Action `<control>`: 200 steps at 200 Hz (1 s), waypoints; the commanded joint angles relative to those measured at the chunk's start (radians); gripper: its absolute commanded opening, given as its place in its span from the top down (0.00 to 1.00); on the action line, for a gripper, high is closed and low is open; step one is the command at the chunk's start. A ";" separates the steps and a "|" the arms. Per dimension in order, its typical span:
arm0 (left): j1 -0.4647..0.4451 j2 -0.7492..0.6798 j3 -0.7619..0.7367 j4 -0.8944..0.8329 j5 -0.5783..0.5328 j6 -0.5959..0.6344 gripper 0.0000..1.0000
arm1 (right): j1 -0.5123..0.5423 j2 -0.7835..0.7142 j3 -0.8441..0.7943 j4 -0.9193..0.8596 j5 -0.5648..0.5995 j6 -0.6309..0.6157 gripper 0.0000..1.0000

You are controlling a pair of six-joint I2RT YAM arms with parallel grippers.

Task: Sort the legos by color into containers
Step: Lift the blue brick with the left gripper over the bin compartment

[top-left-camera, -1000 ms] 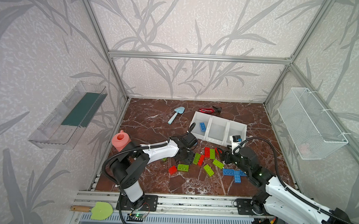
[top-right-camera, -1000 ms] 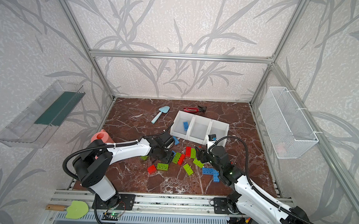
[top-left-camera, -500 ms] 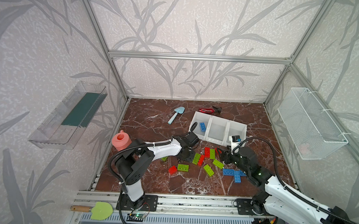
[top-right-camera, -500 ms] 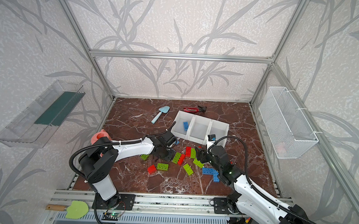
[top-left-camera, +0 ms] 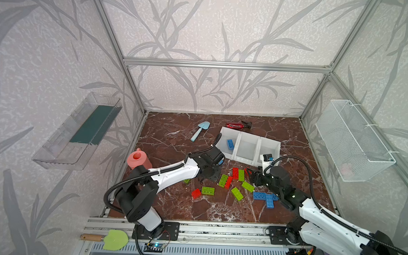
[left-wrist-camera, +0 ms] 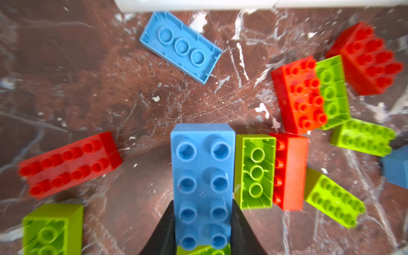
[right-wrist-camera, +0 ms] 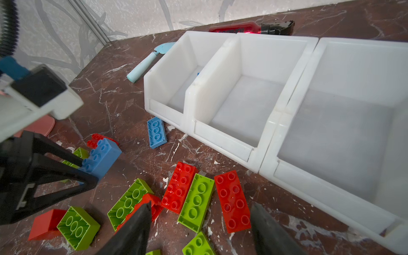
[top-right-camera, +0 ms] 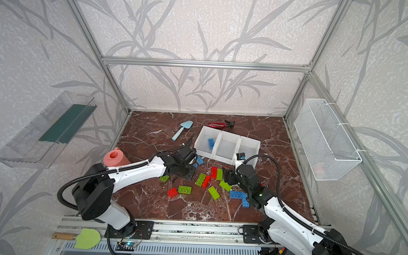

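The red spray bottle (right-wrist-camera: 242, 28) (lying on its side behind the bins) carried a label whose lettering was too small to read. Three white bins (right-wrist-camera: 223, 138) stood joined in a row on the counter (top-left-camera: 174, 136). The left-end one held a blue lego (top-left-camera: 230, 144), while the middle and right-end ones showed bare white floors where visible. In front of them lay the loose legos (top-left-camera: 235, 173), red, lime green and blue, scattered close together.

The left jaws were clenched on a blue eight-stud brick (left-wrist-camera: 203, 167) by its long sides, low among the loose pieces in front of the left-end bin. The right jaws stood released, hovering over red and green pieces near the middle bin.

The counter was reddish-brown marble with white veins. Walls papered with grey leaves rose behind an aluminium frame, with a clear tray (top-left-camera: 79, 132) on one side wall and a white wire basket (top-left-camera: 353, 144) on the opposite one.
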 commanded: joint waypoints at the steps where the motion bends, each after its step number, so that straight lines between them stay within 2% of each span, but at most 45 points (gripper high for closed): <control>1: -0.004 -0.092 0.026 -0.076 -0.027 0.011 0.67 | -0.007 0.003 0.001 0.032 -0.008 0.012 0.29; 27: -0.003 -0.122 0.092 -0.124 -0.061 0.004 0.67 | -0.008 0.007 0.002 0.034 -0.010 0.015 0.29; 65: -0.001 -0.057 0.207 -0.128 -0.087 0.026 0.67 | -0.008 -0.006 -0.005 0.030 -0.001 0.022 0.29; 134: 0.031 0.204 0.495 -0.117 -0.050 0.067 0.67 | -0.008 -0.036 -0.026 0.040 0.013 0.042 0.29; 200: 0.111 0.429 0.706 -0.137 0.010 0.074 0.67 | -0.008 -0.041 -0.039 0.055 0.013 0.064 0.29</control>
